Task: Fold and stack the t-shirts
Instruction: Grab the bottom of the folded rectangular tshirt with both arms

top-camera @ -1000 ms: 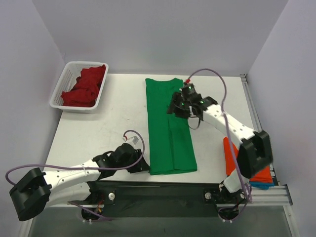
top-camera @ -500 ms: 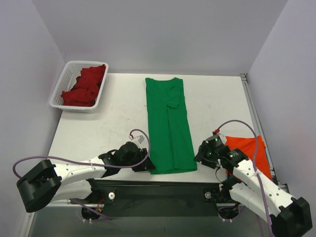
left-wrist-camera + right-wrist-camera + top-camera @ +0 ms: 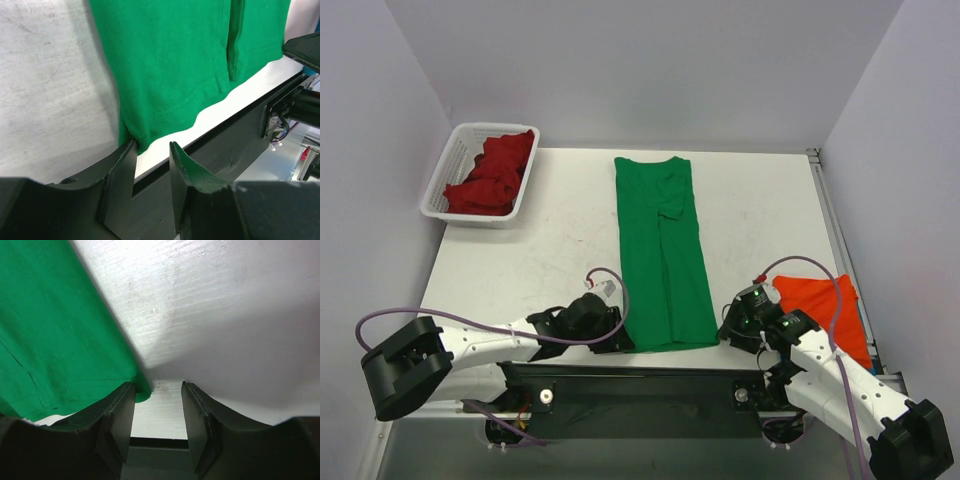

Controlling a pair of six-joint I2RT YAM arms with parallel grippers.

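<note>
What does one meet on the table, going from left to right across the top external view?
white basket → left hand → green t-shirt → right hand → orange t-shirt

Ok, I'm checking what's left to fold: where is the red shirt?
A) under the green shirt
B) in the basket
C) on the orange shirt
B: the red shirt lies crumpled inside the basket at far left.
</note>
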